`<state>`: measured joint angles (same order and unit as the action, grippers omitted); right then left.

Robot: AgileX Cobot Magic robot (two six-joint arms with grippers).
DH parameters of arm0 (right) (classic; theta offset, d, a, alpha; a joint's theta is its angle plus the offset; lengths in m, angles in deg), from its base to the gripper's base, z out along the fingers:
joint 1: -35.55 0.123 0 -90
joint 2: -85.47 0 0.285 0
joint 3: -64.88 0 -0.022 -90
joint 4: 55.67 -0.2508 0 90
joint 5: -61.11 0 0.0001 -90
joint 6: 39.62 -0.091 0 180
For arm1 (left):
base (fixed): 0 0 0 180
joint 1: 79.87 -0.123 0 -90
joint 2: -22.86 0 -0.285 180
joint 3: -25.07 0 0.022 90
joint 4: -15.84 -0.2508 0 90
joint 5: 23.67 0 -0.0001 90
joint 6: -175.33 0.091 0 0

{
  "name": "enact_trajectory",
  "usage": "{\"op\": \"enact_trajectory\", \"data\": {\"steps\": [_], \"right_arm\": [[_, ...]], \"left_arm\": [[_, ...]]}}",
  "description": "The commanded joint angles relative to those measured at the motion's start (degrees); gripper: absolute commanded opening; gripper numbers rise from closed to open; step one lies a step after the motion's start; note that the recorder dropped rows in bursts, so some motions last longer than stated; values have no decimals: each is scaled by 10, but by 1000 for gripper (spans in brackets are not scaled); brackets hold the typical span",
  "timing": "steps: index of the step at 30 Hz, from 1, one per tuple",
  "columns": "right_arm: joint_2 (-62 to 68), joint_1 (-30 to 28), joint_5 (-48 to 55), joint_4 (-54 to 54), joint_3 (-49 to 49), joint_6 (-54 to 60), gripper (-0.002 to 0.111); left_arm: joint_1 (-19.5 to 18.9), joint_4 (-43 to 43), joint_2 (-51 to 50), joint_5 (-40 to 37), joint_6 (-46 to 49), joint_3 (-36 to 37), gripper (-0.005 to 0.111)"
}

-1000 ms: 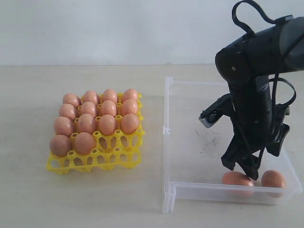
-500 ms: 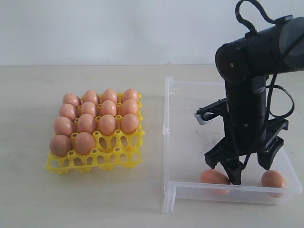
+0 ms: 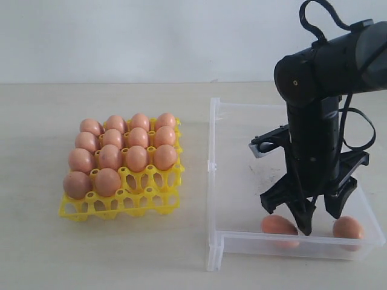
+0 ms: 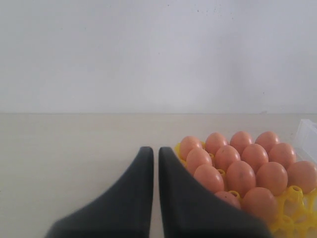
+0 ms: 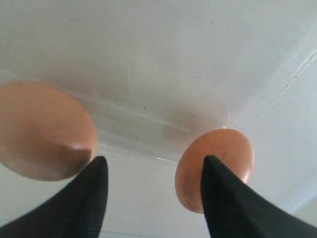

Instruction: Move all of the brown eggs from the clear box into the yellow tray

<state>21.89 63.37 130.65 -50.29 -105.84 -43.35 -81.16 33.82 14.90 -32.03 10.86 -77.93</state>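
Your right gripper (image 3: 320, 222) is down inside the clear box (image 3: 213, 163), close to its front wall, with its jaws apart and nothing between them but bare box floor. Two eggs lie on that floor against the front wall. The first egg (image 3: 277, 225) sits just outside the finger on the tray side, and the second egg (image 3: 348, 228) lies a little beyond the other finger, so the gripper stands in the gap between them. In the right wrist view each dark fingertip (image 5: 94, 193) has an egg on its outer side. One tip overlaps the edge of the second egg, but you cannot tell from here whether either finger is touching a shell. The yellow tray (image 3: 130, 202) rests on the table (image 3: 91, 260), beside the box and apart from it. It holds fourteen eggs (image 3: 124, 148): the three rows farther from the camera are full, and the fourth row has two eggs at its left end. The two cups at the right end of that row are open, and the front row is empty. Your left gripper (image 4: 155, 149) does not show in the exterior view. Its own camera shows the jaws drawn together with only a thin slit between them, holding nothing, well above the table with the tray ahead.
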Motion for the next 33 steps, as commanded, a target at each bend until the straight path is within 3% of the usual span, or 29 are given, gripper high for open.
{"op": "enact_trajectory", "data": {"steps": [1, 10, 19, 27, 32, 33], "right_arm": [[-1, -4, 4, 18, -1, 61, 43], [-1, -4, -13, 64, -3, 88, 43], [-1, -3, -75, -4, -3, 157, 43], [-29, -3, -103, -43, -15, 150, 43], [-26, 0, -94, -147, -12, 326, 43], [-19, 7, -77, -140, -12, 405, 43]], "left_arm": [[-1, 3, 2, 8, 0, 2, 4], [-1, 3, 2, 8, 0, 2, 4], [-1, 3, 2, 8, 0, 2, 4], [-1, 3, 2, 8, 0, 2, 4], [-1, 3, 2, 8, 0, 2, 4], [-1, 3, 2, 8, 0, 2, 4]]}}
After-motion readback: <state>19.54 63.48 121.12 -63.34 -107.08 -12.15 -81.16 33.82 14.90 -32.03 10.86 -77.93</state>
